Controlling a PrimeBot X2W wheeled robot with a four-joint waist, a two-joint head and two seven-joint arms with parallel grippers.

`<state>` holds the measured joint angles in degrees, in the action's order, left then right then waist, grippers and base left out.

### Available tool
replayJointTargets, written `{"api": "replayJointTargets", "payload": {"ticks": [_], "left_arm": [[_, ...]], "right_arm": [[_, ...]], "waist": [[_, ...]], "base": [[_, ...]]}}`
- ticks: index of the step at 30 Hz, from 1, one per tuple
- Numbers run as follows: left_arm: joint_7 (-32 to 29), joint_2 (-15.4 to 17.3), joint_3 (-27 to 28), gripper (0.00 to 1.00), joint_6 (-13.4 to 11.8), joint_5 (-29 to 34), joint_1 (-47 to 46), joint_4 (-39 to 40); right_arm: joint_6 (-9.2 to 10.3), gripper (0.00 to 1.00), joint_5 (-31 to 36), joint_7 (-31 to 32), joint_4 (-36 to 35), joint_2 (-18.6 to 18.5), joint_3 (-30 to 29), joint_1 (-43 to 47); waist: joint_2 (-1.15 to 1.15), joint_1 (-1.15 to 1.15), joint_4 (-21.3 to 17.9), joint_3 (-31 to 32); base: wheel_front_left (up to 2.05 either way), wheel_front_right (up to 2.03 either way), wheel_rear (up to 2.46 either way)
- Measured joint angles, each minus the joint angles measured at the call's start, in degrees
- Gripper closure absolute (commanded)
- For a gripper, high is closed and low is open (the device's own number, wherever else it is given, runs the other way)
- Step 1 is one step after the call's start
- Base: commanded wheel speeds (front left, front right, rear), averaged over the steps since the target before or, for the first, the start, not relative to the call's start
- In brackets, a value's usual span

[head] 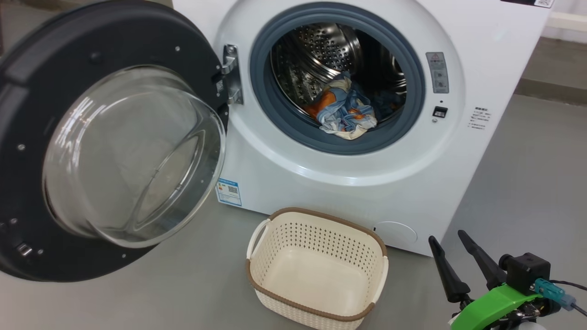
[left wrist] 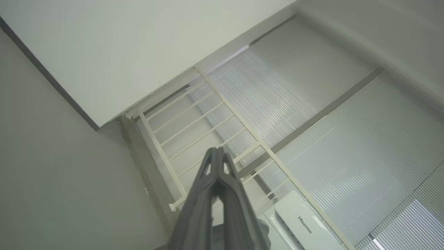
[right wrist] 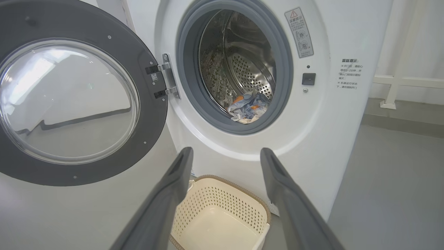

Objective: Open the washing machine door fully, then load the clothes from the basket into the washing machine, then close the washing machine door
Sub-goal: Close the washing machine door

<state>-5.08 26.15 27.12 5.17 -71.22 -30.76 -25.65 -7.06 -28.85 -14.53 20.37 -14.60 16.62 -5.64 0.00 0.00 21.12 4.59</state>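
Loaded: the clothes (head: 344,110) are inside, the washing machine door (head: 133,151) is not yet closed.
Nearest, the right gripper (head: 445,236) has its fingers wide apart and holds nothing. The left gripper (left wrist: 216,151) has its fingers pressed together on nothing and points at window blinds (left wrist: 295,97). One empty basket (head: 316,238) stands just before the one washing machine (head: 321,183), so an arm reaching for the one wide-open door may knock it. Farther, the one bundle in the drum (head: 321,50) lies near the grey ring (head: 260,82), where the closing door could pinch its cream edge.
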Motion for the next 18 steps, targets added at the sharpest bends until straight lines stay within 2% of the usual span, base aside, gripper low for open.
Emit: {"api": "replayJointTargets", "payload": {"ticks": [9,18], "left_arm": [[-2.05,2.23,4.66,1.0,0.89,-5.8,-2.66,-12.35],[-4.09,2.79,7.02,1.0,1.45,-9.83,-4.63,-21.21]], "right_arm": [[0.0,0.0,-0.01,0.0,-0.26,-2.09,0.26,-0.08],[0.0,0.0,-0.01,0.0,-0.41,-4.06,1.55,-2.06]], "waist": [[0.0,0.0,-2.35,-2.54],[0.0,0.0,-3.58,-5.4]], "base": [[0.0,0.0,0.0],[0.0,0.0,0.0]]}}
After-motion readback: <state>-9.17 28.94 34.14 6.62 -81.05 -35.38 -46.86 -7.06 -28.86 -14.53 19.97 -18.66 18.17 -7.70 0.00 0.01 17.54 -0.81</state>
